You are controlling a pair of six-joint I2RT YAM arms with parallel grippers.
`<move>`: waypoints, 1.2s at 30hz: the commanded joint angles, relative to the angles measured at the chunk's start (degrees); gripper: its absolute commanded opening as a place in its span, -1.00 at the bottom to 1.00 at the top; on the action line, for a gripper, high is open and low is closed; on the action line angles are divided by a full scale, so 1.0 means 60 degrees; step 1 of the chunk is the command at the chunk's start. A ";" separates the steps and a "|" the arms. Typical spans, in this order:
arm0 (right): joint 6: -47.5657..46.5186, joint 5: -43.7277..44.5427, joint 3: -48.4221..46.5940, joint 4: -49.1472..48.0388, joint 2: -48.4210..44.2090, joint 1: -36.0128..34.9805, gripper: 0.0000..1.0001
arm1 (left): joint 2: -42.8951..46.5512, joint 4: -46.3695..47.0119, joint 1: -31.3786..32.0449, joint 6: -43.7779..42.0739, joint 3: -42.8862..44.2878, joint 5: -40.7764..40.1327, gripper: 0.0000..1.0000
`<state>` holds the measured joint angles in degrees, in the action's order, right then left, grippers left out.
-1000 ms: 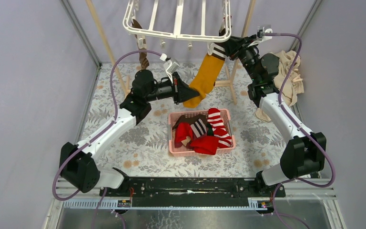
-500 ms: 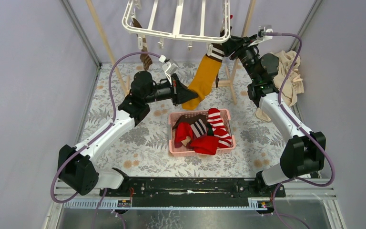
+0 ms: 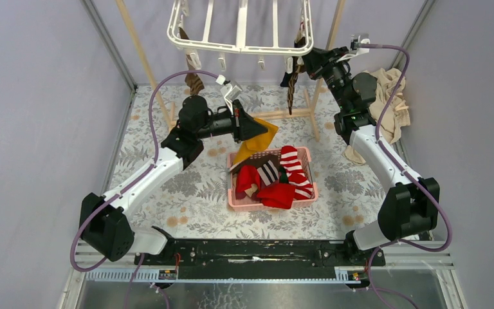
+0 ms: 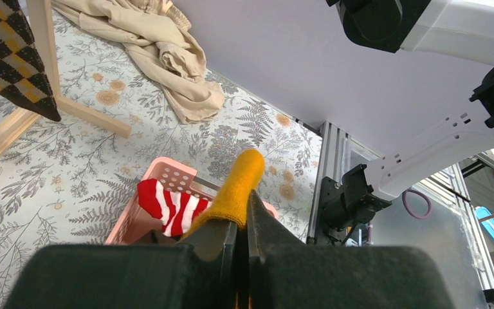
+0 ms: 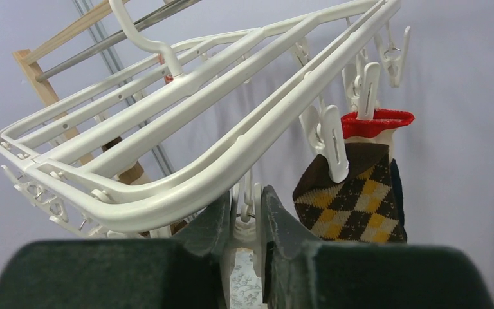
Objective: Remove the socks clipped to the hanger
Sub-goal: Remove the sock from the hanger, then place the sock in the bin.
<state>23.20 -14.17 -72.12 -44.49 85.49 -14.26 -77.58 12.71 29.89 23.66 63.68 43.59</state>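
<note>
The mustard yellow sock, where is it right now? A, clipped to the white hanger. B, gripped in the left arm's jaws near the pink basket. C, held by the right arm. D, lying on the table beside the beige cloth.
B: the left gripper has its jaws shut on the yellow sock, which hangs by the pink basket rim, clear of the hanger.
</note>
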 commanded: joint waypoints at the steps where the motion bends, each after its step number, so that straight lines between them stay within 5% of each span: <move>1: 0.0099 0.0010 -0.0257 -0.0436 -0.0061 -0.0040 -0.42 | 0.0401 0.0302 0.0006 0.0456 0.0110 0.0385 -0.82; 5: 0.0216 -0.0063 -0.0035 0.0197 -0.0320 -0.0040 0.57 | 0.0470 0.0633 0.0200 0.1100 0.0263 0.0720 -0.82; 6: 0.0225 0.0060 0.0118 0.0370 -0.0463 -0.0040 0.67 | 0.0478 0.0622 0.0266 0.1221 0.0308 0.0762 -0.82; 14: 0.0359 0.1093 0.1201 0.1849 -0.1046 0.0454 0.76 | 0.0666 0.1107 0.0981 0.1747 -0.0779 0.0382 -0.79; 24: 0.0278 -0.0138 0.1350 0.1323 0.0387 0.0546 0.77 | -0.0006 0.2551 0.1268 0.2185 -0.3036 -0.0586 -0.68; 27: 0.0253 -0.0408 0.1078 0.1199 0.1000 0.0504 0.76 | -0.0360 0.2911 0.1298 0.2177 -0.3471 -0.0846 -0.38; 33: -0.0266 -0.0105 0.0665 0.1219 0.1698 0.0139 0.76 | -0.0748 0.3128 0.1303 0.2034 -0.3610 -0.1376 0.86; 36: -0.0512 0.0374 0.0456 0.1406 0.1954 -0.0024 0.76 | -0.0619 0.2719 0.1303 0.1887 -0.3306 -0.1451 0.97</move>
<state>23.14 -14.39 -64.88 -33.26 97.41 -12.53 -82.35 25.85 37.47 36.45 41.98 37.10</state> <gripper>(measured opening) 0.880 0.976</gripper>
